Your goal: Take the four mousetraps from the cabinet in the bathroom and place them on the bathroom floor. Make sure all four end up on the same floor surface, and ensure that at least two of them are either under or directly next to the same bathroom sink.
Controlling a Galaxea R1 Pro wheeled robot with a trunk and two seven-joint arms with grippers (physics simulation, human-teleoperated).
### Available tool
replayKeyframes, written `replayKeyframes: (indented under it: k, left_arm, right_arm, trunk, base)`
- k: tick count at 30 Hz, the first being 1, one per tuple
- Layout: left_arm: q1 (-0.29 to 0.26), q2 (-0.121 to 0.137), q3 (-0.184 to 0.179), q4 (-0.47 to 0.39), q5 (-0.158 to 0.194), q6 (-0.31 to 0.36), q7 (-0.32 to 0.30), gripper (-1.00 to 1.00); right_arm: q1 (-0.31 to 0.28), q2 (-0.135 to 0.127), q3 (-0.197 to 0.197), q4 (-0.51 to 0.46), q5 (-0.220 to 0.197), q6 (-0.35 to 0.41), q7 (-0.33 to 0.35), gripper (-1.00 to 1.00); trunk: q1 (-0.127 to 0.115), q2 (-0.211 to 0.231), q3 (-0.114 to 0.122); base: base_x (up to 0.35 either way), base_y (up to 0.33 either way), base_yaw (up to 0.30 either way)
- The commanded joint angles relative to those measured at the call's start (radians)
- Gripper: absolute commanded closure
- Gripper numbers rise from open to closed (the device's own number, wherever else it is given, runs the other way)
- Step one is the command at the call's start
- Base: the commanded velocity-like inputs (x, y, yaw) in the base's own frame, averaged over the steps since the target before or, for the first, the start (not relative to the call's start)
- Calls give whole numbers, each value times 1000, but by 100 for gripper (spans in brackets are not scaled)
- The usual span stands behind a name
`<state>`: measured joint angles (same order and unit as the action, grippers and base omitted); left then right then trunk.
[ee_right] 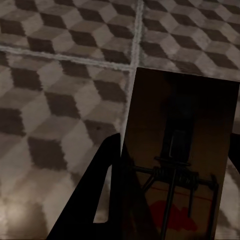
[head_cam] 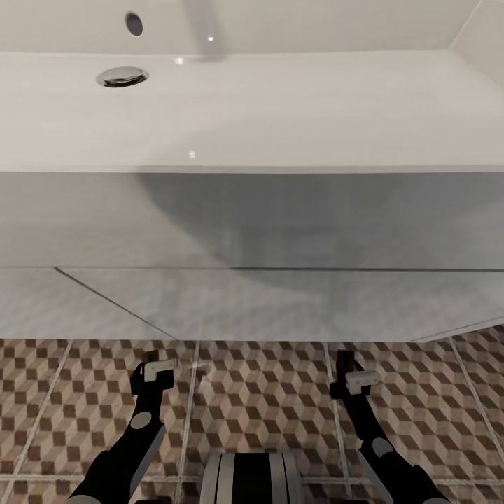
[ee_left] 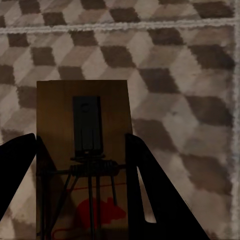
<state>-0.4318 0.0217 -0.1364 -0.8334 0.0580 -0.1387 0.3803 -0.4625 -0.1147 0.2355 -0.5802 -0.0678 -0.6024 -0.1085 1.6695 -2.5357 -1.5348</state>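
From the head view I look down on the white bathroom sink [head_cam: 294, 105], with its vanity front [head_cam: 280, 308] below it. Both arms reach down to the cube-patterned bathroom floor [head_cam: 266, 399] just in front of the vanity base. My left gripper [head_cam: 155, 374] [ee_left: 82, 145] is shut on a flat brown mousetrap [ee_left: 82, 100] with a wire spring and a red mouse print. In my right gripper [head_cam: 350, 378] [ee_right: 175, 150] sits a second mousetrap [ee_right: 180, 100], gripped the same way. Both traps hang well above the tiles. The cabinet is out of view.
The sink's chrome drain [head_cam: 122, 76] and overflow hole [head_cam: 134, 24] lie at the far left of the basin. The vanity base runs across the tiles directly ahead of both grippers. My own base [head_cam: 252, 477] shows between the arms.
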Motion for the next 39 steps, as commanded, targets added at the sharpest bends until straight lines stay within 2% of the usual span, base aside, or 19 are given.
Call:
replayKeyframes:
  k: [1,8,13,23,39]
  left_arm:
    - [-1,1,-6,0,6,-3,9,100]
    - [-1,1,-6,-4,6,-1,17,100]
    - [0,1,-6,-11,8,-2,33,100]
    - [-1,-4,-6,-16,8,2,47,100]
    - [-1,-5,-6,-16,9,2,54,100]
  right_arm:
    - [-1,-1,8,0,-9,-3,-5,100]
    - [-1,-2,8,0,-9,-4,-5,100]
    - [-1,-2,8,0,-10,-4,-5,100]
    - [-16,-30,4,0,-16,-4,-5,100]
    - [-21,-33,-1,2,-17,-4,-4,100]
  trunk:
    - [0,0,-5]
    - [3,-2,-32]
    - [3,-2,-32]
    - [3,-2,-32]
    - [3,-2,-32]
  base:
    - [0,0,0]
    - [0,0,0]
    - [0,0,0]
    - [0,0,0]
    - [0,0,0]
